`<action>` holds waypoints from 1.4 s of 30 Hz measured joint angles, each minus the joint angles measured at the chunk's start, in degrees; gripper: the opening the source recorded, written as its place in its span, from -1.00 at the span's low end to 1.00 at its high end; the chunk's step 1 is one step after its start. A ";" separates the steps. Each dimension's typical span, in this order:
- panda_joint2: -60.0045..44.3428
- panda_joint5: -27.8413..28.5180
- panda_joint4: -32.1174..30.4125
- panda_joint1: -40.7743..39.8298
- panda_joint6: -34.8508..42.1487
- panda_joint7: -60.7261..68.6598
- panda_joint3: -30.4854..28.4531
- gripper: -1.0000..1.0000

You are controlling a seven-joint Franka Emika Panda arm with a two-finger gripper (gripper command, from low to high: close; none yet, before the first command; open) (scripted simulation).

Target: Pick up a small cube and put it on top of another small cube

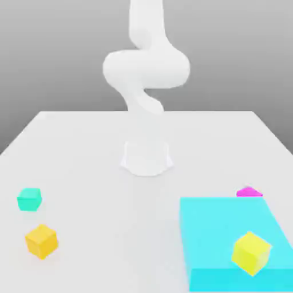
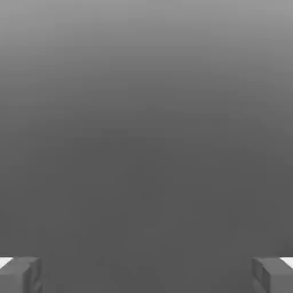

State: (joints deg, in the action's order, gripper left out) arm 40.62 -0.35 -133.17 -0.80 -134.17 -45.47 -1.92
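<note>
nearby, matte amber cube (image 1: 42, 241) sits beside smooth teal cube (image 1: 29, 199).

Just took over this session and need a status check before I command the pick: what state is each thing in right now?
Gripper: open, holding nothing.
Orange cube: resting on the table, not grasped, apart from the teal cube.
Teal cube: on the table, nothing stacked on it.
Lemon-yellow cube: sitting on the big cyan block.
Magenta piece: behind the cyan block, partly hidden.
</note>
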 joint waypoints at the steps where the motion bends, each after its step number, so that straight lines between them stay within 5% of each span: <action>1: -2.25 -0.17 -0.60 -0.34 -1.03 0.17 -0.85 0.00; 19: -39.83 -6.64 -10.56 -8.92 -18.18 5.70 -13.80 0.00; 25: -52.36 -9.64 -13.36 -13.14 -24.16 8.15 -14.81 0.00; 29: -60.70 -14.75 -11.96 -17.16 -30.22 12.06 -10.19 0.00; 30: -62.67 -15.62 -11.54 -18.55 -31.77 12.75 -8.61 -1.00; 37: -63.12 -15.77 -11.45 -18.96 -32.12 12.84 -8.17 -1.00; 42: -54.13 -9.30 -13.49 -15.73 -25.33 7.96 -12.80 -1.00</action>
State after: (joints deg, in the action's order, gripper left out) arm -13.51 -9.65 -146.67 -16.53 -159.50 -37.51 -14.72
